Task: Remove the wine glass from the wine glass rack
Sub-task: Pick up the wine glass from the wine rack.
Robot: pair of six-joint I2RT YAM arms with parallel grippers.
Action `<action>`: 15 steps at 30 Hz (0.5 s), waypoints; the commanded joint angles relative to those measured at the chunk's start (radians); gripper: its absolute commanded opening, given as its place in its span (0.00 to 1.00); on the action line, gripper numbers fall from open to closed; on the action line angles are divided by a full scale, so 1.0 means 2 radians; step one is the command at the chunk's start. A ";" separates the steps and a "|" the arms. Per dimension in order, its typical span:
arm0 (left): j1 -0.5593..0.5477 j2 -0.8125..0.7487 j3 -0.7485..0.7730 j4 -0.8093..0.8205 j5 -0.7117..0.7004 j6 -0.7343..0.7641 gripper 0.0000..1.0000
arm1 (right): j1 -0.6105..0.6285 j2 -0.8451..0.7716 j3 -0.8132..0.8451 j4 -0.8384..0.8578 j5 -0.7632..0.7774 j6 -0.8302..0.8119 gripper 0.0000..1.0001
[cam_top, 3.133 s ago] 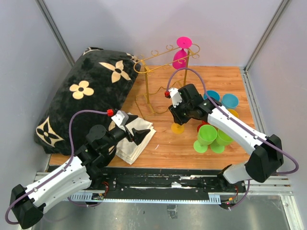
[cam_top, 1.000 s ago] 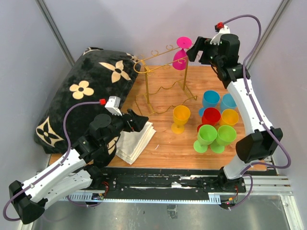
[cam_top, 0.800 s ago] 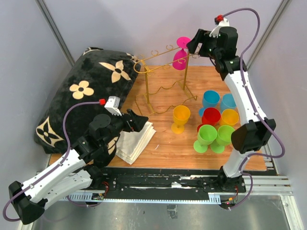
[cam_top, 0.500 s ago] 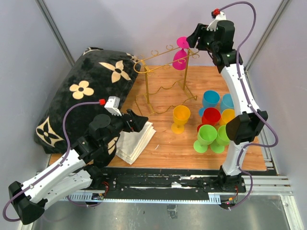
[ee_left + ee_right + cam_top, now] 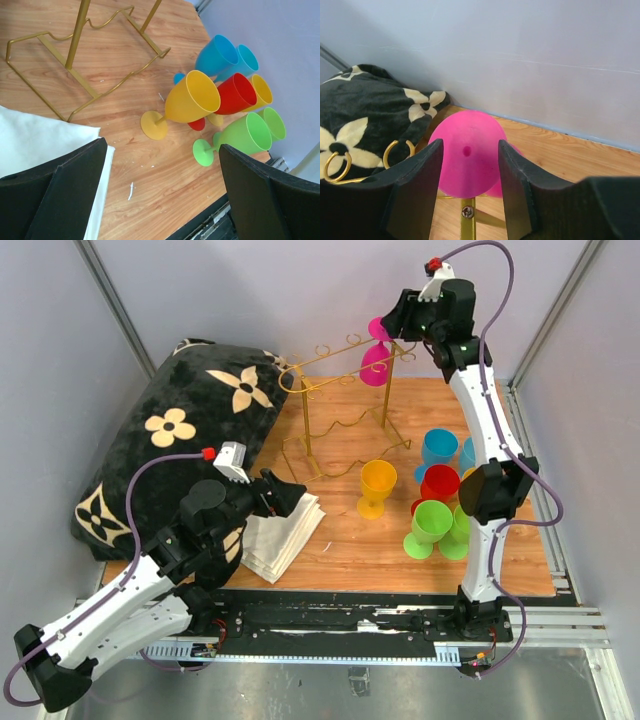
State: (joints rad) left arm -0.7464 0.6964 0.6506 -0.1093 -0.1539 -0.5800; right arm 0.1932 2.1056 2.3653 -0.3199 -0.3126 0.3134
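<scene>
My left gripper (image 5: 160,197) hovers nearest, jaws spread wide and empty, over the folded white cloth (image 5: 35,145). Beyond it, coloured plastic goblets (image 5: 440,495) cluster on the wooden table (image 5: 350,540). Farther back, the thin gold wire wine glass rack (image 5: 306,430) carries the pink plastic wine glass (image 5: 462,172) upside down at its right end. My right gripper (image 5: 469,150) stands parted, one finger on either side of the glass's foot; I cannot tell whether they touch it.

Pink wine glass (image 5: 465,150); gold rack (image 5: 76,35)
</scene>
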 commanded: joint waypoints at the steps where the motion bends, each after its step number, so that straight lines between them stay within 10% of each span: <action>1: 0.003 -0.006 0.014 0.001 0.001 0.005 1.00 | -0.017 0.007 0.026 -0.010 -0.041 -0.019 0.48; 15: 0.003 -0.001 0.017 0.001 0.007 0.005 1.00 | -0.023 0.023 0.041 -0.019 -0.008 -0.044 0.53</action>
State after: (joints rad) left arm -0.7464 0.6956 0.6506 -0.1127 -0.1436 -0.5800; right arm 0.1669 2.1330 2.4062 -0.3656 -0.3470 0.2504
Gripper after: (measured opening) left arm 0.994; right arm 0.522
